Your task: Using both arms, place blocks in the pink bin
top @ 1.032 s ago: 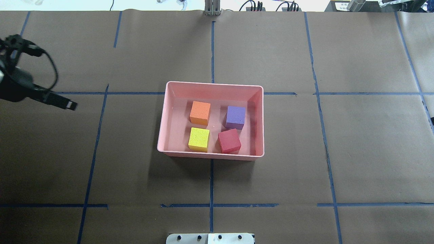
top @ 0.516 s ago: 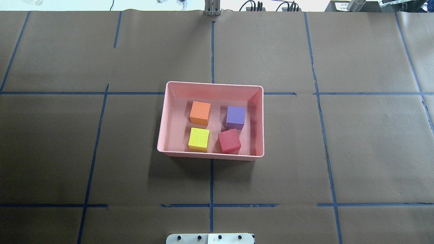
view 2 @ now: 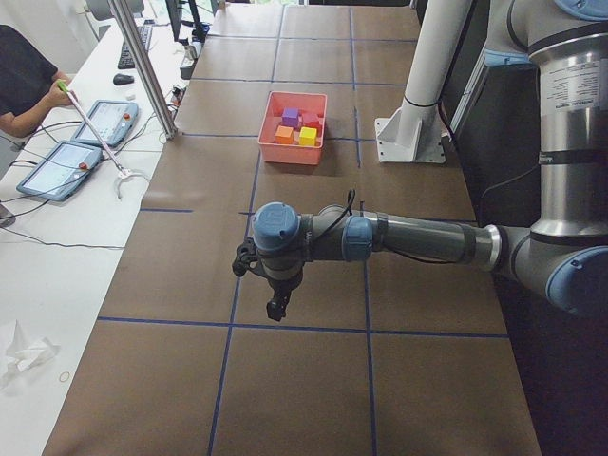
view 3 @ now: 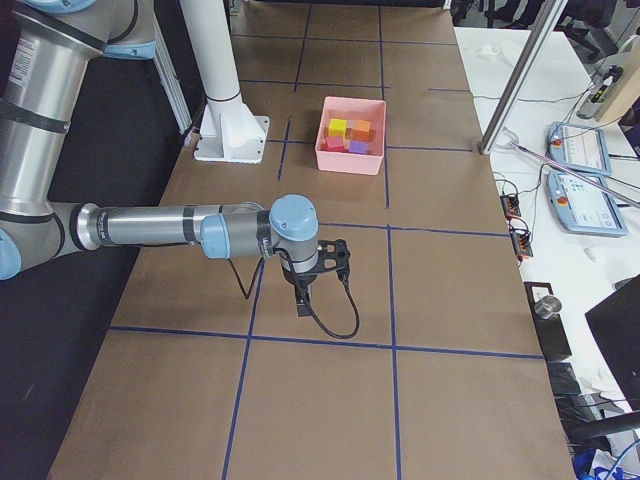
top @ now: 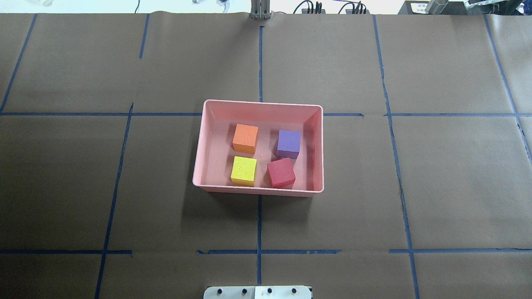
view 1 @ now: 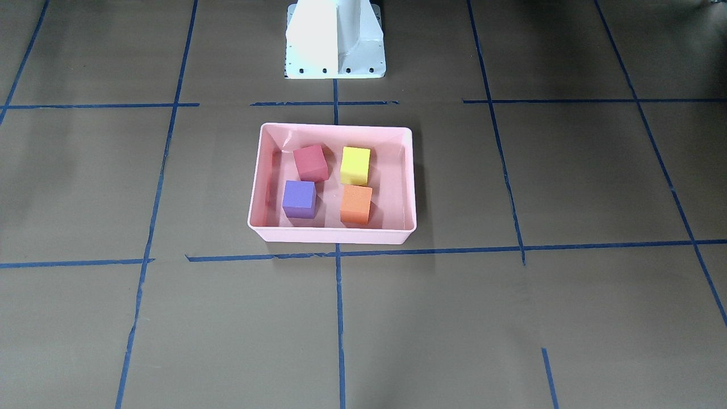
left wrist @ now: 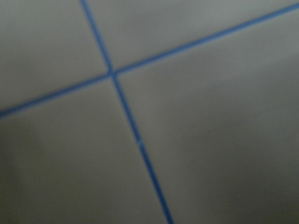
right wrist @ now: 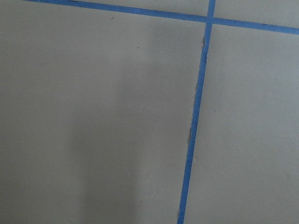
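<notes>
Front-facing view: shallow light-pink rectangular plastic bin (view 1: 332, 234) sits on the brown-paper-covered bench (view 1: 568, 182), just in front of the white pedestal base (view 1: 335, 40). All four foam cubes lie on the bin floor in a two-by-two layout. Red-pink foam cube (view 1: 310, 163) and yellow-green foam cube (view 1: 355, 165) form the row nearer the pedestal. Purple foam cube (view 1: 299, 198) and orange foam cube (view 1: 356, 204) form the row farther from it. Blue tape lines (view 1: 339, 318) grid the paper.

Overhead view: same layout. Orange and yellow-green cubes sit toward the robot's left, purple and red-pink toward its right. The red-pink cube is turned slightly against the bin walls; the other three sit square. Cubes lie close together, none stacked.

Left side view: grey-silver left arm (view 2: 408, 237) stretches low over the bench, well apart from the bin. Left tool (view 2: 276, 306) points down above the paper. It is released.

Right side view: right arm (view 3: 160, 226) likewise reaches out low, well apart from the bin. Right tool (view 3: 304, 300) points down. It is released.

Left wrist view: blurred paper with a tape crossing.

Right wrist view: paper with a tape crossing, sharp.
</notes>
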